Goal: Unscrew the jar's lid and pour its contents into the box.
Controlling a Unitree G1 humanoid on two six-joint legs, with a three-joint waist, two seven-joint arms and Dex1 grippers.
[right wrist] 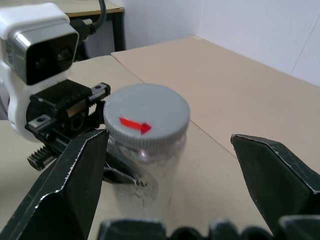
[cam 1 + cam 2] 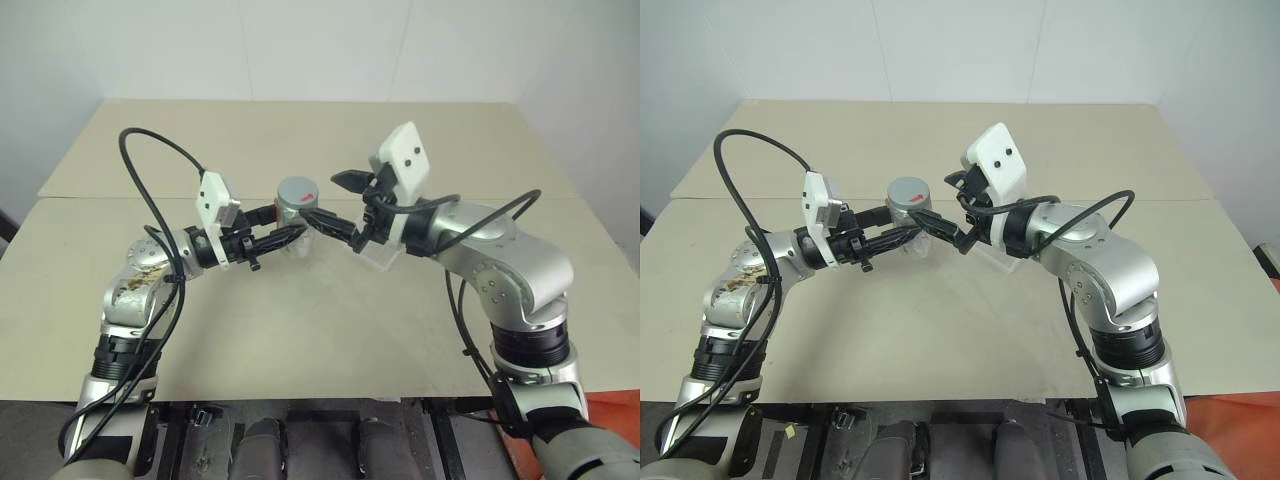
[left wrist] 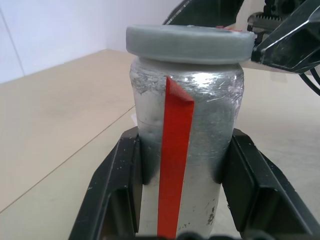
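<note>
Over the tan table (image 2: 300,330), both arms meet at mid-height, the left one coming in from the left, the right one from the right. Behind and below the right gripper (image 1: 170,165) lies the box (image 2: 380,258), a clear tray on the table; it looks empty, though little of it shows. The jar (image 3: 187,145) stands upright in the air, long axis vertical, clamped low on its silvery body between the closed fingers of the left gripper (image 3: 182,185). Its lid (image 1: 146,121) is on, grey, with a small red mark on top. The right gripper is spread wide and holds nothing; its two fingers flank the lid at cap height without touching it. So the lid lies straight ahead of the right gripper, between its jaws, and that arm is the one placed to close and twist. The contents cannot be seen through the jar.
</note>
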